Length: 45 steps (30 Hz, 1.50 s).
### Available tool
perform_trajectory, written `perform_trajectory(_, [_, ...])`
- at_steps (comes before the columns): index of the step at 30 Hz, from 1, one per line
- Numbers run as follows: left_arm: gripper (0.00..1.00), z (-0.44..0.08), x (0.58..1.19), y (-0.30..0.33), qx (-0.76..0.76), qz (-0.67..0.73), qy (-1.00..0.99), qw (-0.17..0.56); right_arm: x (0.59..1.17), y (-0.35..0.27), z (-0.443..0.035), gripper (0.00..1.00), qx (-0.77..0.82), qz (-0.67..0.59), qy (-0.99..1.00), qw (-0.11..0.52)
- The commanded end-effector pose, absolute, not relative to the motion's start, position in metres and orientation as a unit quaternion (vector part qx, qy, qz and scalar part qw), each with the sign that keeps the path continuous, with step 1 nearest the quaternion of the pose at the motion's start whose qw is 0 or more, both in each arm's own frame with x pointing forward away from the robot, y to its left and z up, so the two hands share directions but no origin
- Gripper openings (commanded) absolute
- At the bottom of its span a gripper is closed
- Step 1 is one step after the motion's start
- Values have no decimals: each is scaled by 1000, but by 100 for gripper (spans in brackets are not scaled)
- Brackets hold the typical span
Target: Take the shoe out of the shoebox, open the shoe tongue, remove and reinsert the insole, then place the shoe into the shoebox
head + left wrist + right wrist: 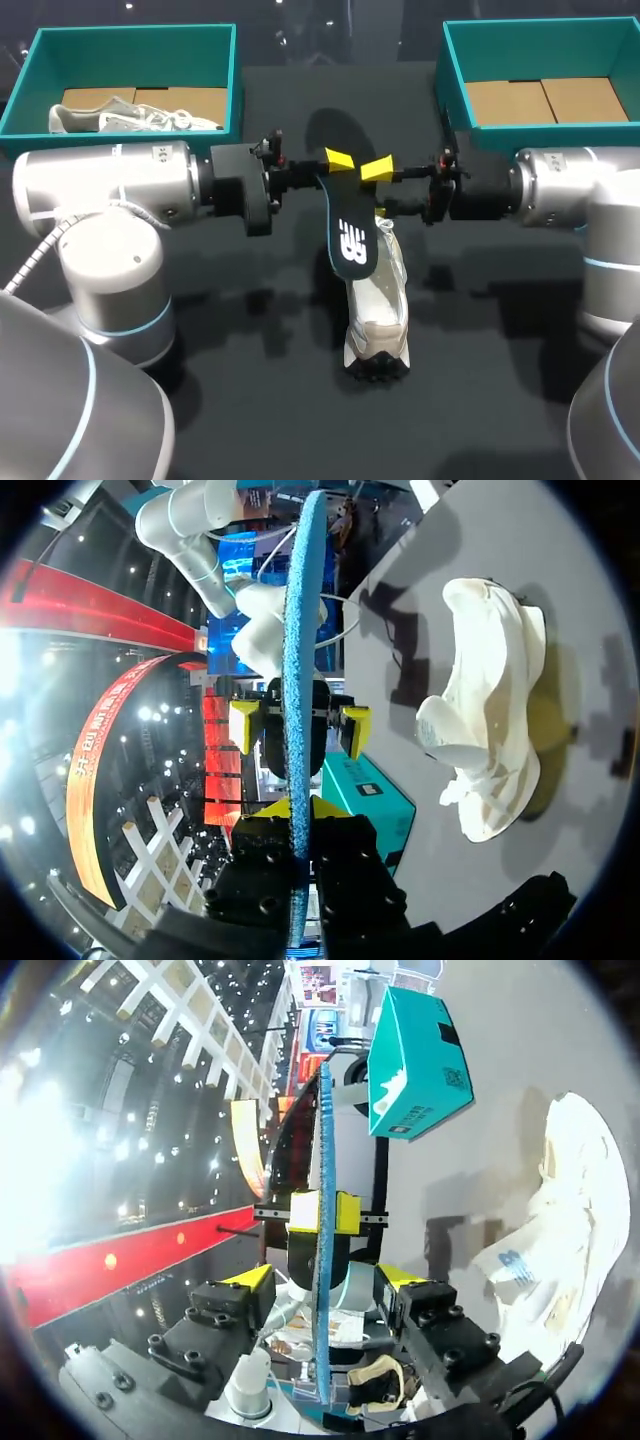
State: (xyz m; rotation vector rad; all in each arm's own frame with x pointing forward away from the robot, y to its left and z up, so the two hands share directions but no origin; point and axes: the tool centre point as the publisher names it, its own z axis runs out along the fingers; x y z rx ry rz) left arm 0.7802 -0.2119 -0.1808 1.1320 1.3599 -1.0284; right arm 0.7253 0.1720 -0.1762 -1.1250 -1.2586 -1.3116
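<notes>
Head view: dim overall. The black table (280,420) soaks up light, and the white shoe (376,300) is the brightest thing. Light comes from overhead, from several sources: soft overlapping shadows on the table, plus an oval shadow beyond the insole (350,235). Left wrist view: the table reads pale grey, soft-edged shadows lie beside the shoe, and the shoe is near blown out. Right wrist view: heavy glare on the side of the insole away from the shoe, shoe highlights clipped.
</notes>
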Motion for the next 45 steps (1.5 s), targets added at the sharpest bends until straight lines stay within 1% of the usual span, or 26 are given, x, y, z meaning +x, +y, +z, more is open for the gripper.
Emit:
perform_trajectory(1, [0,-171,766,-191,476,-426,572,514,716,131,-180,100,-441,-545,-540,466])
perform_trajectory(10, [0,-171,751,-177,470,-411,577,527,716,131,-180,100,-441,-545,-540,466])
perform_trajectory(15, [0,-170,743,-172,471,-414,583,516,716,131,-180,100,-441,-545,-540,466])
perform_trajectory(18, [0,-166,738,-167,459,-425,599,500,715,127,-178,100,-451,-508,-606,415])
perform_trajectory(20, [0,-160,734,-162,424,-461,633,455,711,122,-176,100,-447,-500,-648,363])
perform_trajectory(22, [0,-158,731,-161,399,-484,662,410,705,114,-180,100,-457,-465,-693,308])
perform_trajectory(37, [0,-158,731,-161,399,-484,662,410,705,114,-180,100,-457,-465,-693,308])
perform_trajectory(38, [0,-156,727,-163,394,-478,668,412,704,113,-180,100,-428,-448,-728,293])
perform_trajectory(41, [0,-150,717,-165,369,-485,692,386,695,103,-185,100,-380,-430,-779,254])
perform_trajectory(44, [0,-148,702,-165,349,-495,714,350,685,91,-191,100,-340,-414,-815,221])
perform_trajectory(45, [0,-147,697,-165,340,-509,721,325,681,88,-193,100,-313,-414,-826,217])
